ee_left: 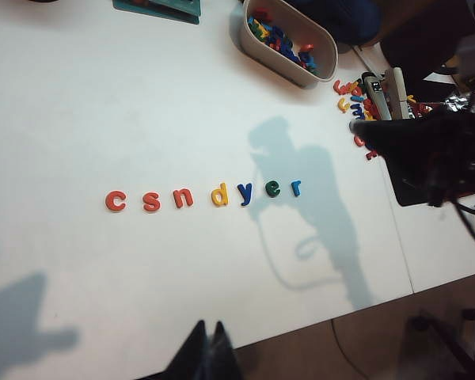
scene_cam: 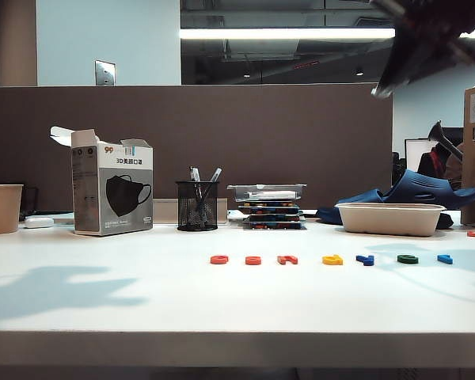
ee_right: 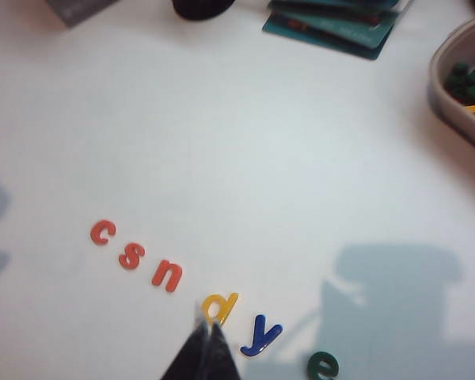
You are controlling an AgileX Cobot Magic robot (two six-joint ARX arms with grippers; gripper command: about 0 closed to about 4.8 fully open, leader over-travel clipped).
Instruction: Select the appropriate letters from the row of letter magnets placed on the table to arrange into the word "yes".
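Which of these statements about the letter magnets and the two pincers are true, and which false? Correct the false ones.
1. The row of letter magnets reads c, s, n, d, y, e, r. True.
2. The y is yellow. False: it is dark blue; the d is yellow.
3. The right pincer is shut, holding nothing, above the table. True.
4. The left pincer grips the s. False: it is shut and empty; the s lies in the row.
5. The beige tray holds more letters. True.
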